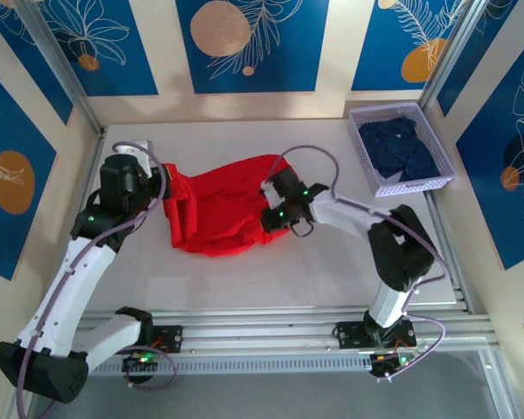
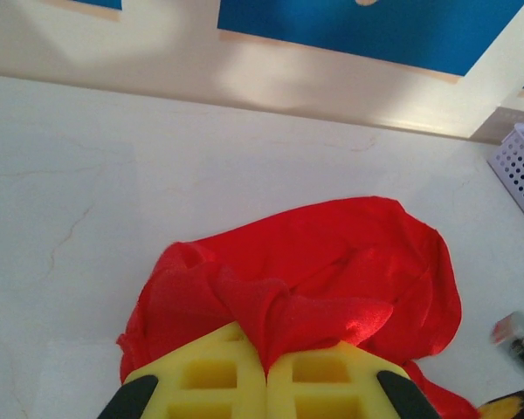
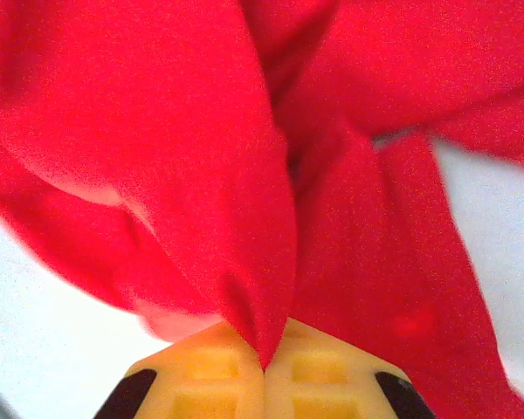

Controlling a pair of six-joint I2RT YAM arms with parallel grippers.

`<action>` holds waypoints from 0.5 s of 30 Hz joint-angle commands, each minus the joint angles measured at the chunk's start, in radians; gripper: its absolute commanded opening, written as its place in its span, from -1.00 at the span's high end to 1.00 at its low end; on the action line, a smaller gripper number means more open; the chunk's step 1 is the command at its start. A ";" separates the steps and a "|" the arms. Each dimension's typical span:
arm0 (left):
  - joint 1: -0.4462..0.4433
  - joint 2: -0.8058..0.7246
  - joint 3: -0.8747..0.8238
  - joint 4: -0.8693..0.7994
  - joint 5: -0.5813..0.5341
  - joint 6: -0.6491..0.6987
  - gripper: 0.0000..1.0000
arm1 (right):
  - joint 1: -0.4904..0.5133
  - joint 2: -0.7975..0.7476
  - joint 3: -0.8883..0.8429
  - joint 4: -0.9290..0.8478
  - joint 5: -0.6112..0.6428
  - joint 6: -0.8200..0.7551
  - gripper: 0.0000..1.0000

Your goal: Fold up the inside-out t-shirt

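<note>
While the left hand (image 2: 266, 371) and the right hand (image 3: 264, 365) are each closed tight on the t-shirt (image 1: 218, 214), it lies bunched on the surface (image 1: 288, 279); no fold seems made yet.

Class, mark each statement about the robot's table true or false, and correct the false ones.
1. The left fingers are shut on the red t-shirt. True.
2. The right fingers are open. False: they are shut, pinching the t-shirt.
3. The t-shirt lies neatly folded. False: it is bunched up between the two arms.
4. The navy clothing lies in the basket. True.
</note>
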 commanded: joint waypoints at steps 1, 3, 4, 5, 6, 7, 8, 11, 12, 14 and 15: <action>0.015 0.008 0.149 0.011 -0.078 0.033 1.00 | -0.107 -0.271 0.171 -0.018 -0.238 0.028 1.00; 0.032 0.026 0.222 0.006 -0.132 0.048 1.00 | -0.155 -0.359 0.246 -0.006 -0.364 0.069 1.00; 0.044 0.034 0.255 0.003 -0.147 0.055 1.00 | -0.167 -0.386 0.279 -0.003 -0.395 0.084 1.00; 0.059 0.044 0.289 -0.003 -0.161 0.059 1.00 | -0.181 -0.413 0.322 -0.003 -0.419 0.091 1.00; 0.076 0.057 0.323 -0.010 -0.170 0.064 1.00 | -0.194 -0.433 0.358 -0.009 -0.423 0.092 1.00; 0.091 0.068 0.352 -0.016 -0.175 0.065 1.00 | -0.202 -0.446 0.384 -0.014 -0.418 0.091 1.00; 0.110 0.080 0.382 -0.023 -0.176 0.065 1.00 | -0.213 -0.459 0.418 -0.025 -0.400 0.082 1.00; 0.147 0.110 0.441 -0.031 -0.166 0.067 1.00 | -0.244 -0.477 0.477 -0.053 -0.334 0.055 1.00; 0.154 0.119 0.456 -0.034 -0.160 0.069 1.00 | -0.262 -0.480 0.488 -0.057 -0.322 0.052 1.00; 0.167 0.137 0.482 -0.047 -0.162 0.074 1.00 | -0.299 -0.480 0.500 -0.059 -0.318 0.057 1.00; 0.172 0.141 0.488 -0.047 -0.162 0.077 1.00 | -0.316 -0.479 0.504 -0.061 -0.312 0.059 1.00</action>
